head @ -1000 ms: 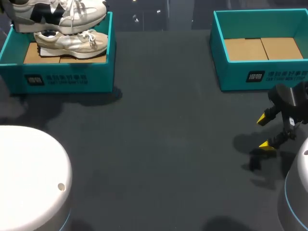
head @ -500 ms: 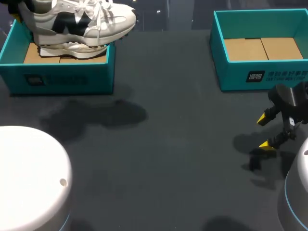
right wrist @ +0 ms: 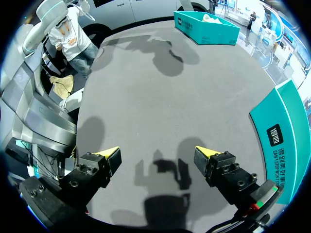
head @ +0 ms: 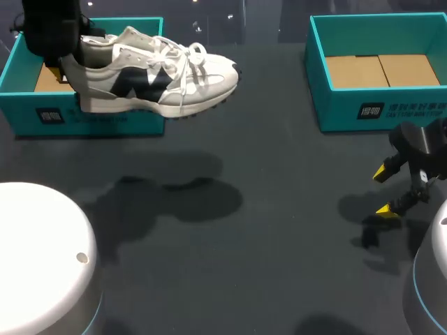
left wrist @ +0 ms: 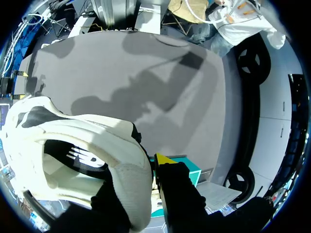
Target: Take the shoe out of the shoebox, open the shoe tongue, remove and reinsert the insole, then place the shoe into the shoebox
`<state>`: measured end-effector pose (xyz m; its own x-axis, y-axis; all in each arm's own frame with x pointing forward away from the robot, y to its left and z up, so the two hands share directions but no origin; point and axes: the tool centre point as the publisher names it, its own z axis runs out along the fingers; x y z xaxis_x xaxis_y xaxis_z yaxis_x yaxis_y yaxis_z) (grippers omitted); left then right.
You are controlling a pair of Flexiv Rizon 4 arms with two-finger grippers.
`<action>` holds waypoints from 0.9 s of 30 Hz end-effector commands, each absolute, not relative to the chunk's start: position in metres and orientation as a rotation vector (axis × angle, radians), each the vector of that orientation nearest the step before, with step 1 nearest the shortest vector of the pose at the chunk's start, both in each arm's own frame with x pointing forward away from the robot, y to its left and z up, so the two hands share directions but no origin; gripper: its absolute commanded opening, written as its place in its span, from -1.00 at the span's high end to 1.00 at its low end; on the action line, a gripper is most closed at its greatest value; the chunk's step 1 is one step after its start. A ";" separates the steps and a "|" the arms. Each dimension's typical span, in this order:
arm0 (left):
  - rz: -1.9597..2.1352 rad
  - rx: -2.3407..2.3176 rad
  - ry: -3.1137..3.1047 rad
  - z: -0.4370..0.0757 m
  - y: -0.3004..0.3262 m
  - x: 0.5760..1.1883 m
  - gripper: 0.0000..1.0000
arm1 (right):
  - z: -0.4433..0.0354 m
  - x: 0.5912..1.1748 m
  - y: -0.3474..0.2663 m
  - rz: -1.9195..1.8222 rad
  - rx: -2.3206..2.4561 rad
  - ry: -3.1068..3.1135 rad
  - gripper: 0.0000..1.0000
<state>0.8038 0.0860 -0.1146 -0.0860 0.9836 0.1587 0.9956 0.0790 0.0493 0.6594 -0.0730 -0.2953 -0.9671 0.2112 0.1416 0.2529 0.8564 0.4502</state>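
Gripped by its heel in the left jaws, the white shoe [head: 160, 80] has swung out of the left shoebox [head: 21, 105] and hangs above its front wall and the surface [head: 265, 230]. The right jaws stay wide apart, empty, beside the right shoebox [head: 335, 112]. Each box front bears printed black lettering.
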 end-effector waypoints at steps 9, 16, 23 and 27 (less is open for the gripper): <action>-0.278 -2.051 -2.227 -0.155 0.028 0.749 1.00 | -0.295 0.658 -0.073 -0.728 -0.371 -2.945 -1.00; -0.264 -2.050 -2.205 -0.170 0.004 0.729 1.00 | -0.295 0.658 -0.073 -0.728 -0.371 -2.945 -1.00; -0.264 -2.050 -2.205 -0.170 0.004 0.729 1.00 | -0.295 0.658 -0.073 -0.728 -0.371 -2.945 -1.00; -0.264 -2.050 -2.205 -0.170 0.004 0.729 1.00 | -0.295 0.658 -0.073 -0.728 -0.371 -2.945 -1.00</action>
<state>0.7284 0.0028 -0.1709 -0.0769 0.9755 0.2059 0.9966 0.0690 0.0455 0.6594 -0.0730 -0.2953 -0.9671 0.2112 0.1415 0.2529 0.8564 0.4502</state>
